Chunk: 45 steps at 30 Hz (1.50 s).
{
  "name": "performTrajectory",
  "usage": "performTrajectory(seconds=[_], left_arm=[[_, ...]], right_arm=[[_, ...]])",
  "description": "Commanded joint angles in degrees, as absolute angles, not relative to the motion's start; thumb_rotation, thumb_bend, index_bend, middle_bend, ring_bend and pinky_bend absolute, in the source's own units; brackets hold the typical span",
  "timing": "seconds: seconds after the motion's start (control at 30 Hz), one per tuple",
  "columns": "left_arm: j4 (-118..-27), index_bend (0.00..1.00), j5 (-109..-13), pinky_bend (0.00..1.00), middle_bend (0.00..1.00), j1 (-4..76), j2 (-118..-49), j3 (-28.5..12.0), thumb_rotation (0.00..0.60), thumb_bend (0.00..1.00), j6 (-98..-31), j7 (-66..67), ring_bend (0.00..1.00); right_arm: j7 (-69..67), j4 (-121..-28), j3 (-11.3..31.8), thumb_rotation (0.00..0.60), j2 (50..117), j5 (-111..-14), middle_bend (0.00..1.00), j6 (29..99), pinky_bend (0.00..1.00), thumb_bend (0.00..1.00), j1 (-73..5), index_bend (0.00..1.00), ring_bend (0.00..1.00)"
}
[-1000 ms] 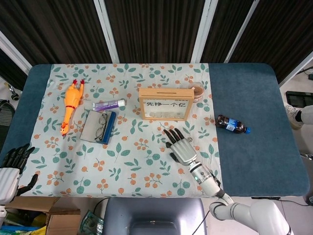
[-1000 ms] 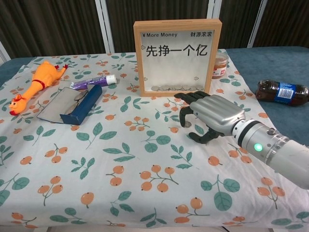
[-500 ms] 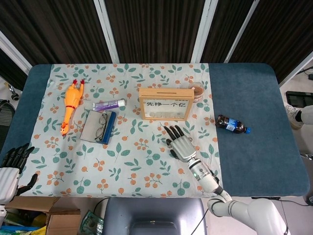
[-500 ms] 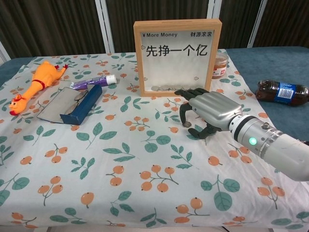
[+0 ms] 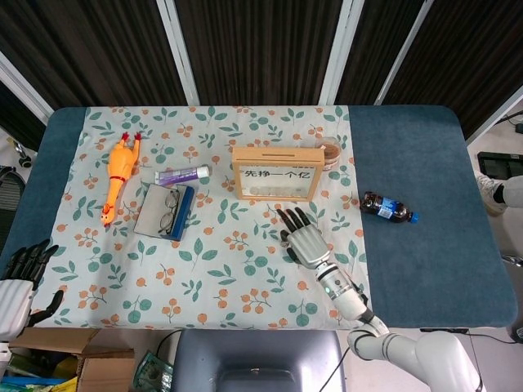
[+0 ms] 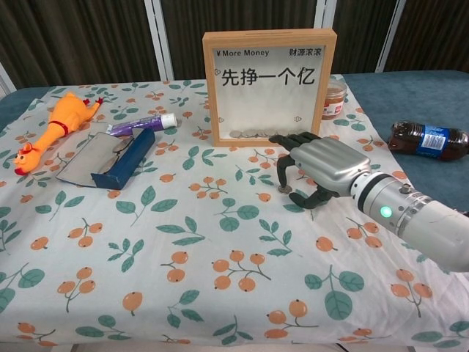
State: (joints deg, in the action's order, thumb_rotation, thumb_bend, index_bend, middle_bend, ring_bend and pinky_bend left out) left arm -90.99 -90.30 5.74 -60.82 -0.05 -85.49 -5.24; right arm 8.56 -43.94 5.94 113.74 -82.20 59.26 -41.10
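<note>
Hidden/unclear: your right hand (image 6: 316, 167) covers the cloth under its palm, so you can't tell if anything sits there. A small dark round bit (image 6: 285, 189) lies by a fingertip; too small to id, maybe a coin. Contact not clear.
Cut off: your left hand (image 5: 18, 273) is only at the head view's lower left edge, off the table, partly out of frame; chest view doesn't show it.
R hand fingers: index curled downward, the others stretched forward, slightly apart, tips near the cloth, thumb tucked below; nothing seen in the grip.
L hand fingers: dark, loosely apart, holding nothing you can see.
Nearest thing: wooden frame box (image 6: 270, 84) w/ glass front, upright, just behind your R hand, not touching. Coins in its bottom, too small to count.
Jar: 1, small jar (image 6: 334, 98), mostly hidden behind the frame's right edge.
Bottle: 1, cola bottle (image 6: 428, 139) lying on its side on the blue table (image 5: 425, 163), well right of the hand.
Chicken: 1 rubber chicken (image 6: 52, 128), far left.
Tube: 1 purple tube (image 6: 142, 123).
Glasses: 1 pair of glasses (image 5: 169, 208) on 1 open case (image 6: 110, 156); lens detail blurry.
Cloth: 1 floral cloth (image 6: 183, 257) under everything but the bottle.
</note>
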Motion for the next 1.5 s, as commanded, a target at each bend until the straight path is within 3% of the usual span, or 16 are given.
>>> performTrajectory(seconds=[0.03,1.5], left_arm=[[-91.01,0.00,-90.26,0.00,0.00,5.75,-60.83,-0.05,0.600,0.40,-85.42,-5.18,0.00],[-91.12,0.00,-89.90,0.00,0.00,5.89,-60.78,-0.16,0.600,0.40,-84.97,-5.14,0.00]], right_arm=[[8.64,-43.86,6.00,0.600,113.69,-82.22,0.11,59.17,0.00,0.55,-41.03,0.58,0.00],[9.45,-42.33,7.81,0.600,114.73,-81.96,0.13,56.16,0.00,0.55,-43.34,0.64,0.00]])
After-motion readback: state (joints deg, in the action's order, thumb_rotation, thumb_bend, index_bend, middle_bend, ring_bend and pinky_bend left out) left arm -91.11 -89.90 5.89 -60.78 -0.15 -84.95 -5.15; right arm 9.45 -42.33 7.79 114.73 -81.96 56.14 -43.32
